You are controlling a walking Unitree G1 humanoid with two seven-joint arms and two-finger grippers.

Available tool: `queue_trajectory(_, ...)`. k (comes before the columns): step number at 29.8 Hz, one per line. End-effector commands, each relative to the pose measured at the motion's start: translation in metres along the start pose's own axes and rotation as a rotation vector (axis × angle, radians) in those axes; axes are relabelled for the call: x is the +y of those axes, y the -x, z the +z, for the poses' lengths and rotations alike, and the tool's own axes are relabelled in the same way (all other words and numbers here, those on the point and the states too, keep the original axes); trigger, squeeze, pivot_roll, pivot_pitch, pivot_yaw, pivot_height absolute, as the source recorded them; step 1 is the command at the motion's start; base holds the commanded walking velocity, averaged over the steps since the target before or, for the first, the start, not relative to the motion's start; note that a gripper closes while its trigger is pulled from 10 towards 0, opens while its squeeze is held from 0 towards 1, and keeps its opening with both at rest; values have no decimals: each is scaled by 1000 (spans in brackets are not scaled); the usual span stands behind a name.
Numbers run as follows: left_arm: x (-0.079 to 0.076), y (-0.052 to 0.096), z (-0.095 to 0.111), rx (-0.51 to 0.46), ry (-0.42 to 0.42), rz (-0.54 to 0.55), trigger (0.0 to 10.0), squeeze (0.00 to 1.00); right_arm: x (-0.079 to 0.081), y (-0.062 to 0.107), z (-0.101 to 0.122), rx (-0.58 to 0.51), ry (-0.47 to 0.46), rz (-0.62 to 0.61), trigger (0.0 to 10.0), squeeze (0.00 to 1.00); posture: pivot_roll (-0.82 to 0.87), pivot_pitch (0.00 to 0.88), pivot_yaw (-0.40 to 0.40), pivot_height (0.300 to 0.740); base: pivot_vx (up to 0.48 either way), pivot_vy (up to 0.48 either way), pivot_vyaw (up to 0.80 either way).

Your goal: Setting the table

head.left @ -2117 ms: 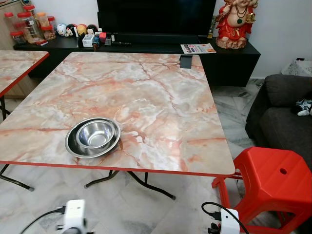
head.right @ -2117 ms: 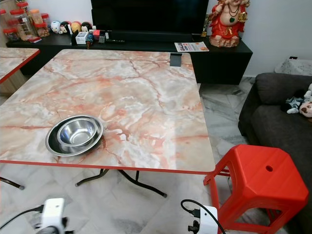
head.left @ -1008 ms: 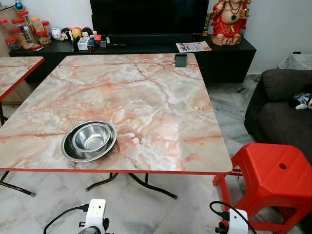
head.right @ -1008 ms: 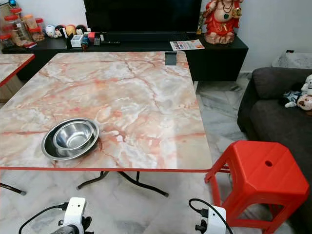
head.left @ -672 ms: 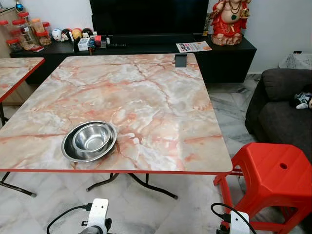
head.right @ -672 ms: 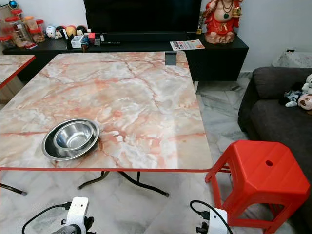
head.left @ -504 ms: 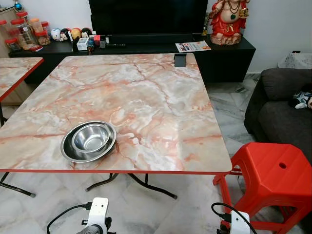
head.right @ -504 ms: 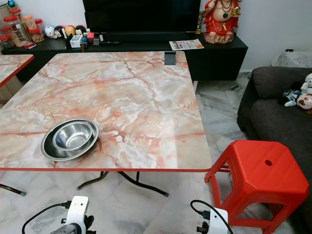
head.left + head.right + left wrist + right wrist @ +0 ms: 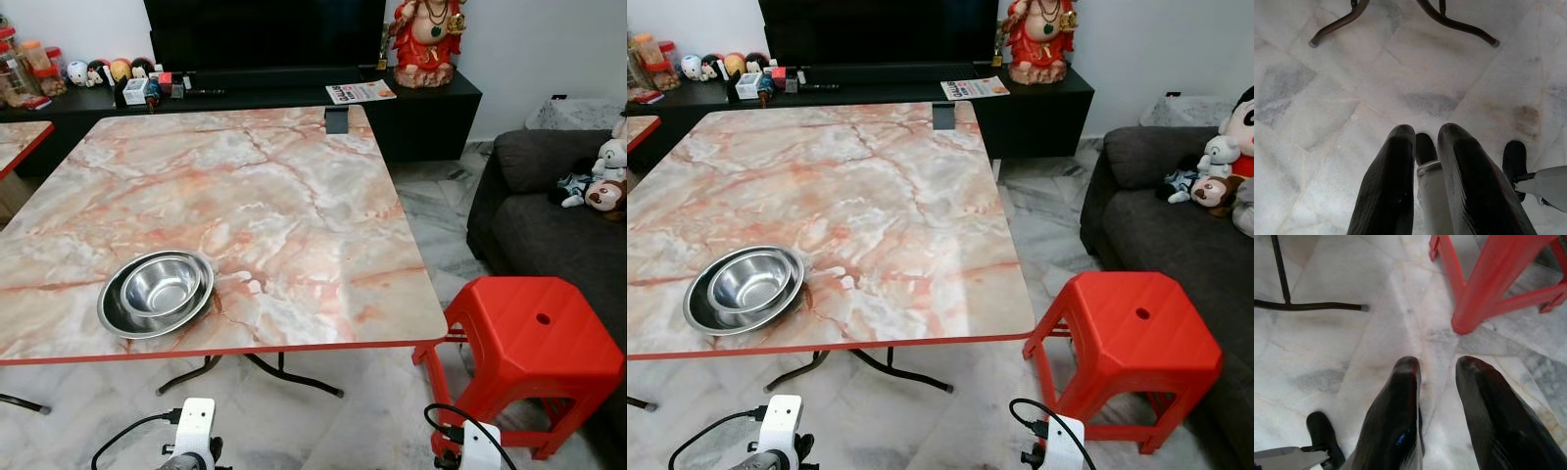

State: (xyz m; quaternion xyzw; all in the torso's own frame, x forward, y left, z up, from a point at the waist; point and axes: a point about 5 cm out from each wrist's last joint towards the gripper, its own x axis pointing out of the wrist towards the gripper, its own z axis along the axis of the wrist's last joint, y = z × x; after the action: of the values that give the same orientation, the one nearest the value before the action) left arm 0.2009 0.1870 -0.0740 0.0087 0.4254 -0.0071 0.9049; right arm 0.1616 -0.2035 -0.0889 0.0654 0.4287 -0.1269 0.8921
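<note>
While mouth-up, nested steel bowls (image 9: 157,292) (round) sit on table (image 9: 323,225) | both jaws parted, empty.

Bowls (image 9: 157,292) nested on table (image 9: 294,215), stool (image 9: 529,343) right of it

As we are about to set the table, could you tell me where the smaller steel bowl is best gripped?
Probably by the near rim of the smaller steel bowl, from above: it sits nested upright in the larger steel bowl, so its sides are covered and only the thin rim stands free.
</note>
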Motion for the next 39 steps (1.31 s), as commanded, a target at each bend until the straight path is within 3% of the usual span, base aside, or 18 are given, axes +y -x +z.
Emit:
queue_trajectory(1,5,1,-1,11,5,19,10000,0,1,0,0,-3,-12,-5,10000,0,-96,0,28,740,0,274,0)
queue_trajectory(22,9,2,-6,23,-6,38,10000,0,5,2,-7,22,-3,7,10000,0,-77,0,39,740,0,426,0)
queue_trajectory(39,9,3,-10,34,-23,36,10000,0,6,0,-1,-4,44,-11,10000,0,-80,0,56,740,0,480,38)
